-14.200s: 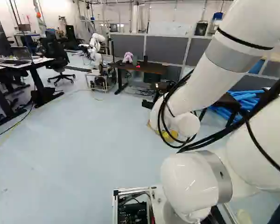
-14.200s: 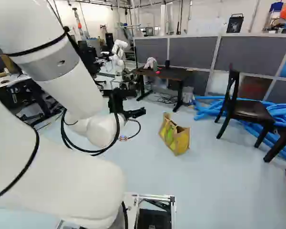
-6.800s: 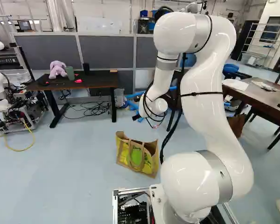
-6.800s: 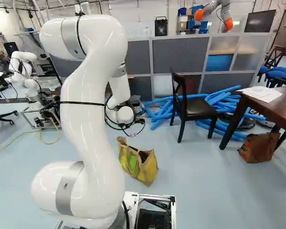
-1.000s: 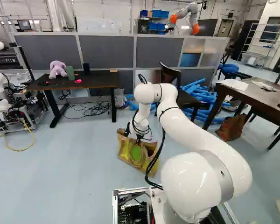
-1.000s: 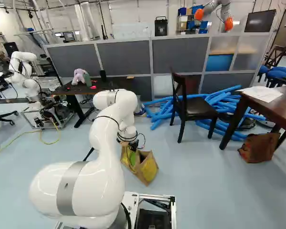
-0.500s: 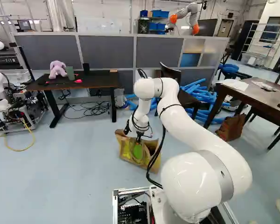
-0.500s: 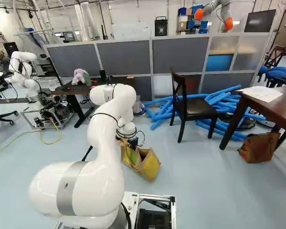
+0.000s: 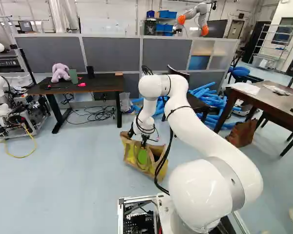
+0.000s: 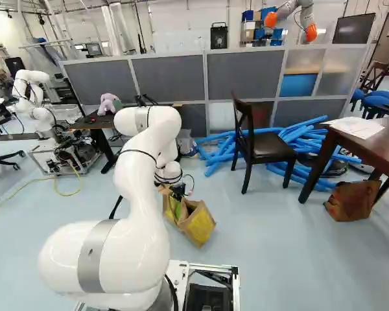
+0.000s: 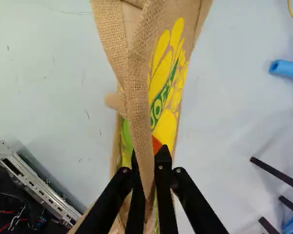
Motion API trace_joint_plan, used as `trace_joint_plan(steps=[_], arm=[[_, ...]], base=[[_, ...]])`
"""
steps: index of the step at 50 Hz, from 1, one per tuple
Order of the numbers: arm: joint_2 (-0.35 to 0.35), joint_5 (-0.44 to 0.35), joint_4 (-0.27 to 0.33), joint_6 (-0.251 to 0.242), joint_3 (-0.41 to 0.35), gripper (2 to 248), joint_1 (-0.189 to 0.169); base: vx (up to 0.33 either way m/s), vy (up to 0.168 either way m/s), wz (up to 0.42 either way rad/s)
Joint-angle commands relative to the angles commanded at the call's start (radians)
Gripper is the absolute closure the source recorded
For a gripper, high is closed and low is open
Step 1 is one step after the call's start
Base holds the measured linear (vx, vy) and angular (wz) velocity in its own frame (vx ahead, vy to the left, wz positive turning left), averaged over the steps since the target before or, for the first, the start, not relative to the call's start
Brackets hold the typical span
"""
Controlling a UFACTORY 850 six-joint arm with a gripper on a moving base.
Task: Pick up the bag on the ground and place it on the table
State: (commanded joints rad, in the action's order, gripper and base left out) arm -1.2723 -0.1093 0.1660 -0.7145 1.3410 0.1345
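Tan burlap bag with yellow and green print (image 10: 200, 228), on the pale blue-grey floor (image 9: 78, 180) near the metal-framed base (image 10: 230, 275). White jointed arm (image 9: 219, 141) bends forward and down to it; the black two-fingered claw (image 9: 144, 142) lies at the bag's upper edge. Wrist view: the claw (image 11: 148, 156) is closed on a folded strip of the bag's burlap, one finger against either side.

Surroundings: at the left of the left base view, a dark-topped table with black legs (image 9: 105, 85) bears a lavender plush toy (image 9: 60, 72). At the right of the right base view, a dark wooden table (image 10: 353, 141) bears white paper (image 10: 356, 127); a reddish-brown bag (image 10: 351, 201) sits by its leg. Blue foam tubes (image 10: 214, 155) lie behind a dark wooden chair (image 10: 272, 148).
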Motion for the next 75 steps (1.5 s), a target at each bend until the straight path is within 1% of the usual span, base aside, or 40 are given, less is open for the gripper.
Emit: trace_joint_plan(steps=[29,60,75], arm=[[0.122,0.029,-0.116,0.000,-0.124,225,0.031],[0.250,0.102,-0.240,0.000,-0.236,225,0.054],[0.308,0.144,-0.293,0.000,-0.278,225,0.057]], base=[[0.000,0.000,0.000],[0.000,0.000,0.000],[0.000,0.000,0.000]])
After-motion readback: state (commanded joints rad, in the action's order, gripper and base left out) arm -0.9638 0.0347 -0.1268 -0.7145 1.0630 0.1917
